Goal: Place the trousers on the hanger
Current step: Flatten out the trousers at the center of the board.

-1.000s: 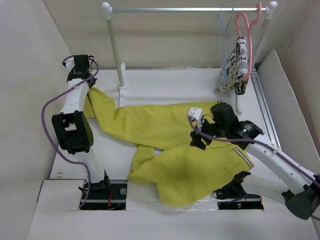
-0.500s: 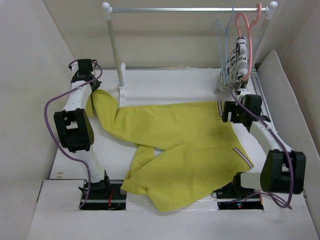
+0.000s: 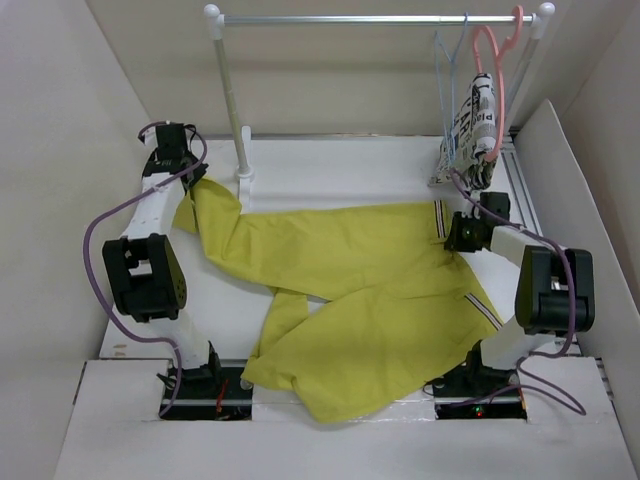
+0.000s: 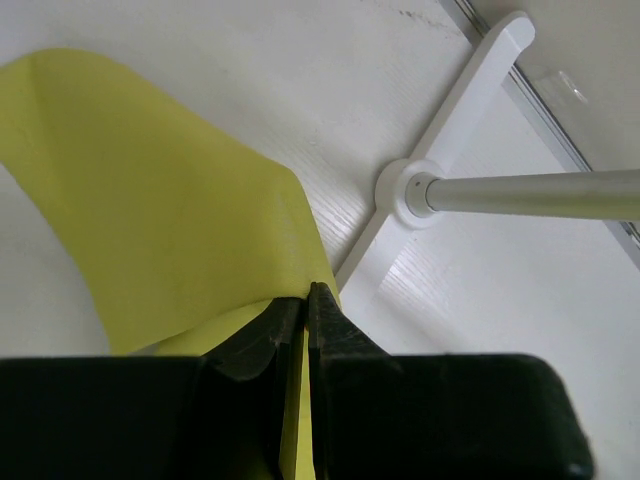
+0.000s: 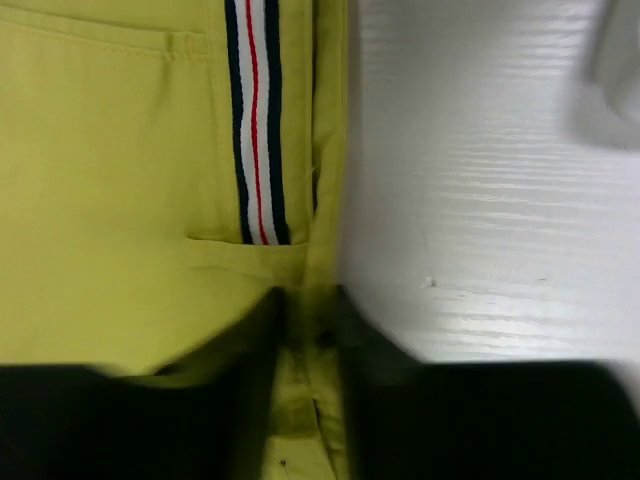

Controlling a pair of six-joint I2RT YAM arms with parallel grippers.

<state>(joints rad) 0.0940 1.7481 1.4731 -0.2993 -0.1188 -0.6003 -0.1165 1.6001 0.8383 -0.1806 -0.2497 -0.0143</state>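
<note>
Currently trousers (image 3: pixel 350 290) spread flat on table (image 3: pixel 330 165), both ends pinched: left gripper (image 4: pixel 306 298) clamped on leg hem, right gripper (image 5: pixel 308 312) clamped on waistband edge. Hanger (image 3: pixel 442 70) hangs on rail (image 3: pixel 380 18).

Mustard-yellow trousers (image 3: pixel 340 290) spread flat on table (image 3: pixel 340 175), pale-blue wire hanger (image 3: pixel 441 90) hanging from rail (image 3: pixel 370 18)

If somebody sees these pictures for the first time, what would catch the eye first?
The large mustard-yellow trousers spread across the middle of the white table. The left gripper pinches a leg end by the rack foot, the right gripper the striped waistband edge. At the far right, the pale-blue hanger hangs bare on the rail beside a pink hanger bearing printed cloth.
</note>
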